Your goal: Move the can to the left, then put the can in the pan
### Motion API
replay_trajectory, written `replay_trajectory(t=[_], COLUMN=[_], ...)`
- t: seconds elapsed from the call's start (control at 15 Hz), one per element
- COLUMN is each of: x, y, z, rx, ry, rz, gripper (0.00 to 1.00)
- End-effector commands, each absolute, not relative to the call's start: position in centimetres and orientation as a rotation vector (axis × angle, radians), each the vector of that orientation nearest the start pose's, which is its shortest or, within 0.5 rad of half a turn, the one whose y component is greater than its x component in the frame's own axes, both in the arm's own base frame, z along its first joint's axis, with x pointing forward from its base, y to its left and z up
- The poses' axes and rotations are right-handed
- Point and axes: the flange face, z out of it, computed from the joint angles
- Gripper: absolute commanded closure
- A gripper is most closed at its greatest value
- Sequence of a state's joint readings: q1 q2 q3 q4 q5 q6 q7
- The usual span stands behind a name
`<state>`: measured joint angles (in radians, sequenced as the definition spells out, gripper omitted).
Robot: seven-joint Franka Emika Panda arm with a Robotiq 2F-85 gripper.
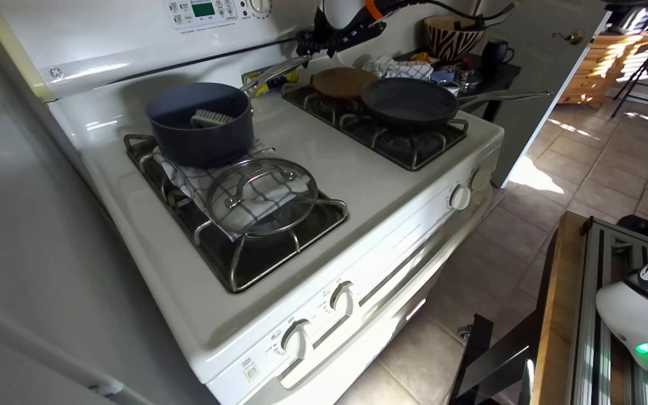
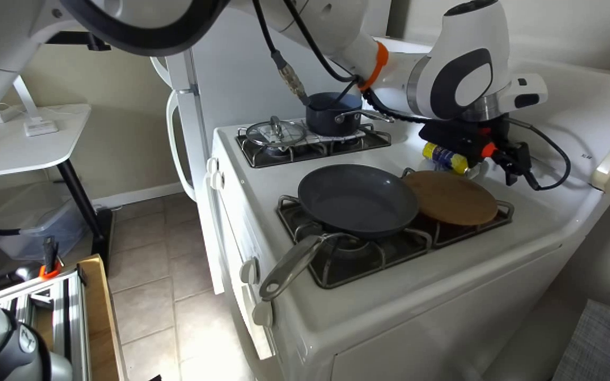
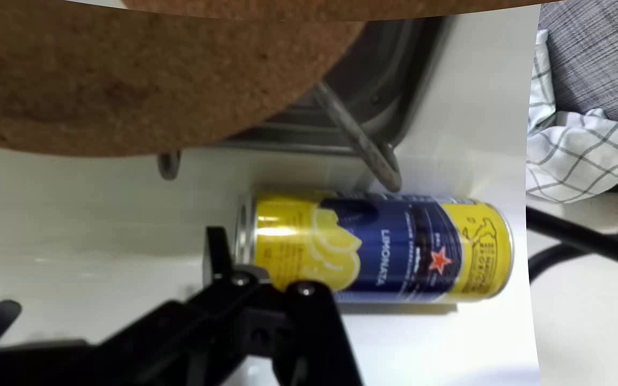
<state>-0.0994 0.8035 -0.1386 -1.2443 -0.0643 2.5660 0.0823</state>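
The can [image 3: 400, 246], yellow and dark blue, lies on its side on the white stove top behind the brown round board. It also shows in both exterior views, as a yellow-blue can [image 2: 437, 155] and, partly hidden, as a yellow patch of the can [image 1: 283, 80]. My gripper [image 3: 108, 284] is low over the stove and open, with only white surface between its fingers. The can is outside that gap, beyond one finger [image 3: 216, 252] whose linkage covers part of its end; contact cannot be told. The black pan [image 1: 411, 101] rests empty on the grate, as the pan [image 2: 358, 201] also shows.
The brown round board [image 2: 450, 197] sits on the same grate, between pan and can. Across the stove stand a dark-blue pot [image 1: 200, 140] with a brush inside and a glass lid [image 2: 276, 132] on a checked cloth. The pan's handle [image 2: 292, 267] juts over the front edge.
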Motion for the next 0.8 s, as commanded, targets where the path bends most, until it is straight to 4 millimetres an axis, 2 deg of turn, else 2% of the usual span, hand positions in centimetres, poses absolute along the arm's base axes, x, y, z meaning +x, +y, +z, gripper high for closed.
replay_trajectory(t=[0.0,0.4,0.73], x=[79.4,80.9,81.9], y=[-15.4,-15.1,-13.3], z=[32.0,31.7,31.8], rx=[-3.185,-3.149,-3.103], ry=[0.282,0.297,0.265], rz=[-0.886,-0.974,-0.965], gripper=[0.0,0.0,0.0])
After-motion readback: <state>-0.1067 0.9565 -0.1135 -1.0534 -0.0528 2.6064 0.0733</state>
